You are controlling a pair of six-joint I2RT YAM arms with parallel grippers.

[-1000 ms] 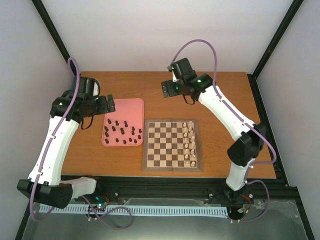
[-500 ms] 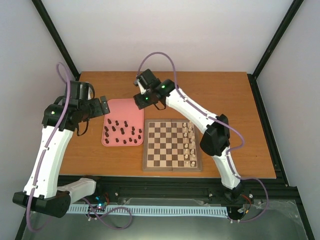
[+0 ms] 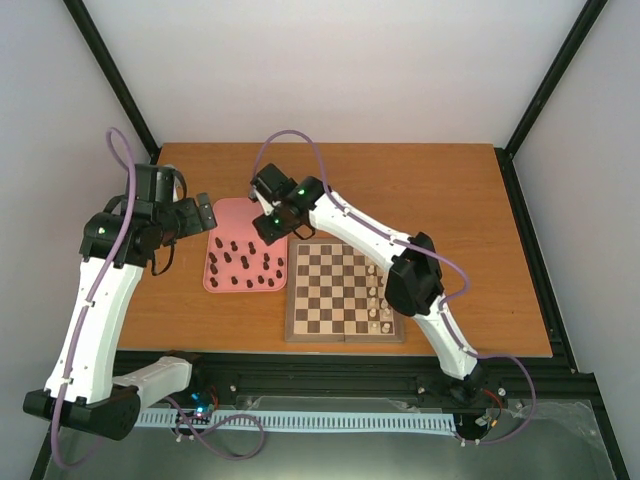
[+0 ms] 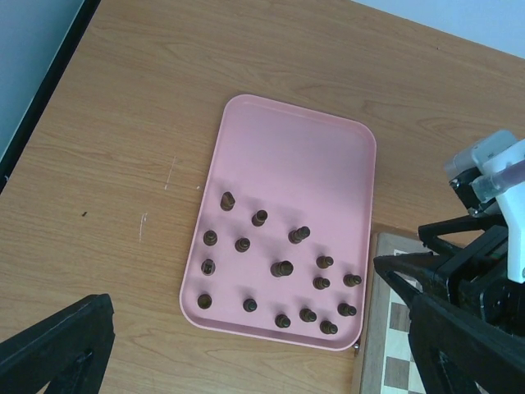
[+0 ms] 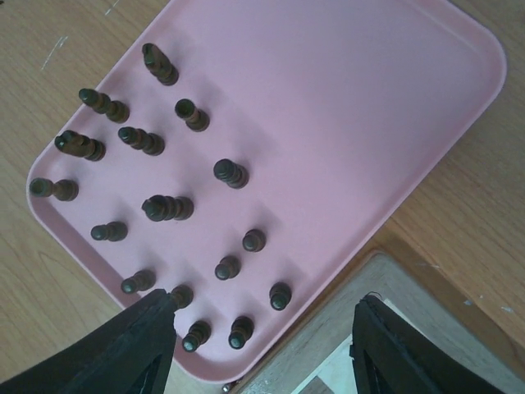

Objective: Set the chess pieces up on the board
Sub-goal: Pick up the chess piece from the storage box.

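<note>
**Pieces.** Sixteen dark pieces stand on the pink tray, all in its near half. None stands on the board. Each appears upright, with its long axis perpendicular to the tray floor. In the right wrist view they fan outward from the picture's centre, as upright pieces do when seen from above. Spacing is irregular, and no two pieces touch. The pictures are too small to tell which kinds they are.

**Tray and board.** The tray lies just left of the board, with its long axis running away from the arms. The board sits square to the counter's near edge. White pieces fill two files along its right side, partly hidden by the right arm.

**Pincers.** The left pincer is spread wide and holds nothing. It hangs above the counter at the tray's far-left corner. The right pincer has its jaws apart with nothing between them. It hovers over the tray's right edge near the board's far-left corner and touches no piece.

**Surroundings.** The counter is orange-brown wood grain with a few pale scratches. White walls enclose it, and black frame posts stand at the corners.
</note>
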